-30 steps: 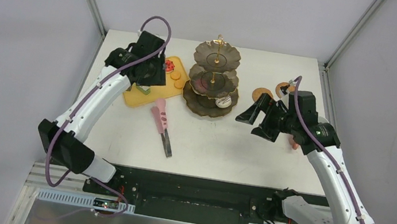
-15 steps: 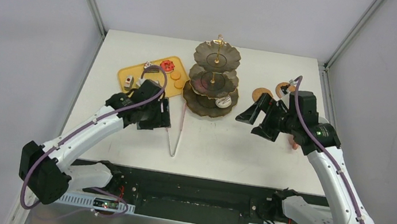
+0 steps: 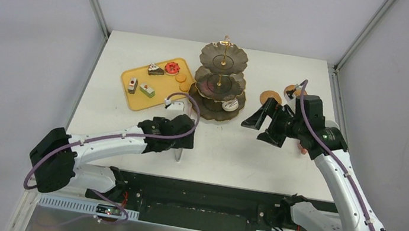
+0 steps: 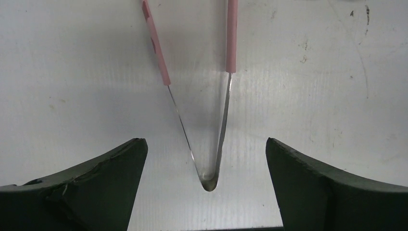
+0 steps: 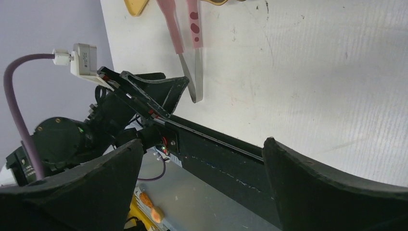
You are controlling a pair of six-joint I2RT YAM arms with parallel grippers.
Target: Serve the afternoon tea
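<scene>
Holding cakes (image 3: pixel 147 90) and cookies (image 3: pixel 180 78), yellow tray (image 3: pixel 163 90)

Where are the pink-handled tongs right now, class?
In the left wrist view, the tongs lie on the table, their closed bend between the fingers of the open left gripper, untouched.

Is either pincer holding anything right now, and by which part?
Nothing is held. Left pincer open astride the tongs' bent end, not gripping; right pincer open, empty.
</scene>
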